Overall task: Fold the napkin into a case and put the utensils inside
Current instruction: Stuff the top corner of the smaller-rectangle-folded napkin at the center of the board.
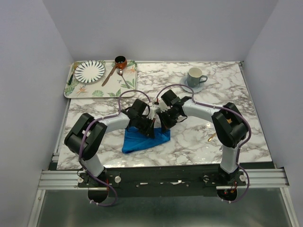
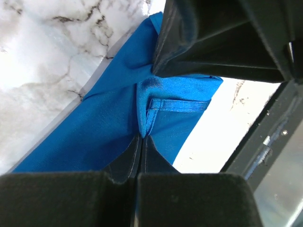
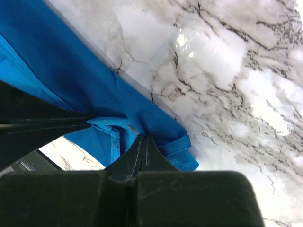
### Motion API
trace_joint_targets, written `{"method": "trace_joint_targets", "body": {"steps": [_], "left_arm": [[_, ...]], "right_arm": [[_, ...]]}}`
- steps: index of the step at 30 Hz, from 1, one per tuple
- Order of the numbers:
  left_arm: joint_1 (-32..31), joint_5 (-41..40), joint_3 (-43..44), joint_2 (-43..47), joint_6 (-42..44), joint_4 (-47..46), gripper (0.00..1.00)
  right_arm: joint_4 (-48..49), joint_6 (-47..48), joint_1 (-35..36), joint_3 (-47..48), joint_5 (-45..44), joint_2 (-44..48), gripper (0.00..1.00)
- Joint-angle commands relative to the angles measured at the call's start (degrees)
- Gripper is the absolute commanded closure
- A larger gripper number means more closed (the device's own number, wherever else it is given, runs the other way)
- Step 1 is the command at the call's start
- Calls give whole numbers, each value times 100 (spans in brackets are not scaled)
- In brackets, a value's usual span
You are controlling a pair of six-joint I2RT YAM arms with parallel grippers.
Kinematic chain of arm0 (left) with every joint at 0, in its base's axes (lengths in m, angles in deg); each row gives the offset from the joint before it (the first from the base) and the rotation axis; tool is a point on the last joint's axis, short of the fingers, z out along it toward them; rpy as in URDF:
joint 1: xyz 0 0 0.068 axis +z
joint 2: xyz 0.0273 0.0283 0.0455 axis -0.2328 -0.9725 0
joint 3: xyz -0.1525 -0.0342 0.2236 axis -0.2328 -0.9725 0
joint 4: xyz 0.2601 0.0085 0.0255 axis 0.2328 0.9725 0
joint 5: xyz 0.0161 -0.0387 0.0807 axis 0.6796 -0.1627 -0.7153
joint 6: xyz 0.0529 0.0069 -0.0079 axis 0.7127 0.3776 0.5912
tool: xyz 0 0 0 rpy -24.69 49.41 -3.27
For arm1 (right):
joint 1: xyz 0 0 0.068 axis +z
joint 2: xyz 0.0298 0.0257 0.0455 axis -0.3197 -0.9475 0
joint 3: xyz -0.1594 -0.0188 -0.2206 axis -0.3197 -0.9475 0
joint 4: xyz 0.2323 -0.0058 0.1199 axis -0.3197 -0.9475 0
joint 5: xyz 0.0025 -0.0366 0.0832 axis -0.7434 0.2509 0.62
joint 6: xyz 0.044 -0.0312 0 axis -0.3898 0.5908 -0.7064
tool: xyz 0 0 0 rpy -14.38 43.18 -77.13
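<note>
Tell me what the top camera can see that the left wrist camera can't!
Only the top view shows the leafy tray with the striped plate, the cup, a gold utensil and both whole arms. Only the left wrist view shows the stitched hem up close, with the left hand pinched shut on a fold of cloth. Both show the blue napkin and the marble table.
</note>
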Motion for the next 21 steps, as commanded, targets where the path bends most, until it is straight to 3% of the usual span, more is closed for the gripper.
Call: {"method": "trace_joint_targets", "body": {"steps": [1, 21], "left_arm": [[55, 514, 141, -89, -166, 170, 100], [433, 1085, 686, -889, -491, 372, 100]], "right_arm": [[238, 65, 11, -136, 62, 314, 100], [458, 73, -7, -285, 388, 463, 100]]}}
